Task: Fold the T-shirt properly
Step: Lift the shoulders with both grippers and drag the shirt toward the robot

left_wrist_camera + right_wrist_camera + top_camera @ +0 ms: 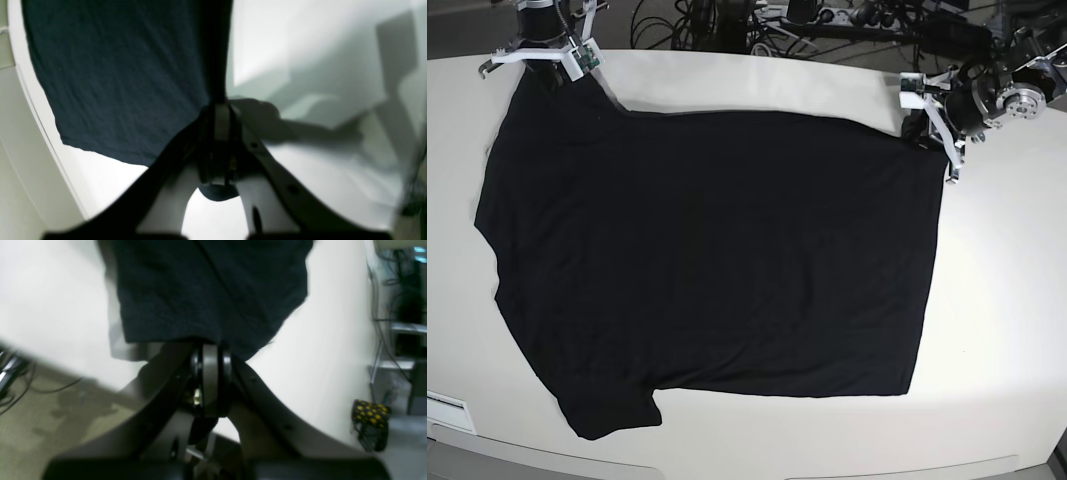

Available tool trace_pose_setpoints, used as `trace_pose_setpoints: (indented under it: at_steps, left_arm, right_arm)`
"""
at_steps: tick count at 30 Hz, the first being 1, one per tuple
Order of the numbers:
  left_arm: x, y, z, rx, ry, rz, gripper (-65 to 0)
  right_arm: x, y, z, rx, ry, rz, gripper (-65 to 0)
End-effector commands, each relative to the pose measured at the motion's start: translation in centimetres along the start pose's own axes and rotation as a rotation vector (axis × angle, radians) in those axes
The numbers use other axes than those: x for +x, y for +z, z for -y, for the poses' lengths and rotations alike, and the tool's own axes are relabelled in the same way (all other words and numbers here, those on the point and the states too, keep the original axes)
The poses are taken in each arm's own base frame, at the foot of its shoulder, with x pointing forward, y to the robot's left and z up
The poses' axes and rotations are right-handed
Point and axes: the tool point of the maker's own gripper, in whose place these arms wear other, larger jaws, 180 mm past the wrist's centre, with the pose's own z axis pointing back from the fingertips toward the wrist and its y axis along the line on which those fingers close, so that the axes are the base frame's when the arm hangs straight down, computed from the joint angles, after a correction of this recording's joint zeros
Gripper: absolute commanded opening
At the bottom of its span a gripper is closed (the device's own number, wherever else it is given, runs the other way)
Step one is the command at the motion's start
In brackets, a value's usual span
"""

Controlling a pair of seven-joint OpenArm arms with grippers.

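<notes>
We see the large black short-sleeved soft cloth T-shirt (707, 250) spread nearly flat on the white rounded-edge table (1007, 300), plain face up, covering most of the tabletop from the far edge down toward the near one. 1 sleeve lies at the near left in the base view; the straight hem runs down the right side.

The right gripper (210, 350) sits at the far left corner of the cloth in the base view. Its jaws are clenched on the T-shirt's edge — in the right wrist view the dark fabric rises straight out of the pinched pads, with the white table on both sides and carpeted floor (40, 426) below the table's rim.

The left gripper (222, 103) sits at the far right corner in the base view, on the hem end. Its jaws are also pressed together on the T-shirt — in the left wrist view a taut dark fold runs up from the pads, the cloth spreading away to one side and bare table with a grey shadow on the other.

A black-and-yellow patterned basket (371, 421) stands on the floor beyond the table.
</notes>
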Motion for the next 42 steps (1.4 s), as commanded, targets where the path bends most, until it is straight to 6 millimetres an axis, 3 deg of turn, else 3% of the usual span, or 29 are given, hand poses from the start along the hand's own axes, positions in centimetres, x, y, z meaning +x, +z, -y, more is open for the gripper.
trace_pose_setpoints:
  at_steps: [1,11,19,21,26,33,35,40,42]
  left_arm:
    - [-0.1,0.8,-0.5,0.013,-0.031,-0.005,-65.0]
    - [2.8,2.7,2.7,-0.031,-0.032,0.019,-65.0]
    - [3.1,3.2,5.7,-0.094,-0.055,-0.005,-65.0]
    - [2.5,3.2,4.9,-0.052,-0.070,-0.036,-65.0]
    - [-0.4,4.1,-1.3,0.251,-0.187,-0.212,-65.0]
    - [-0.1,5.2,-7.4,0.479,-0.190,-0.160,-65.0]
    - [0.7,5.2,-8.2,0.500,-0.198,-0.104,-65.0]
    - [2.7,3.6,-6.0,0.328,-0.142,0.035,-65.0]
    - [2.7,3.2,-6.4,0.328,-0.102,0.037,-65.0]
  right_arm:
    - [0.1,0.6,0.4,-0.012,0.006,0.007,-65.0]
    - [-3.5,2.9,-1.8,0.065,0.015,-0.118,-65.0]
    - [-4.7,3.7,-2.8,0.106,-0.023,-0.164,-65.0]
    - [-4.5,3.6,-2.4,0.086,-0.006,-0.156,-65.0]
    - [-4.2,3.5,-1.0,0.014,0.036,-0.142,-65.0]
    - [0.3,1.3,2.6,-0.144,0.044,0.033,-65.0]
    - [2.3,0.6,3.7,-0.183,0.022,0.105,-65.0]
    - [5.9,-1.3,4.1,-0.132,-0.028,0.211,-65.0]
    - [7.0,-1.7,4.4,-0.125,-0.041,0.249,-65.0]
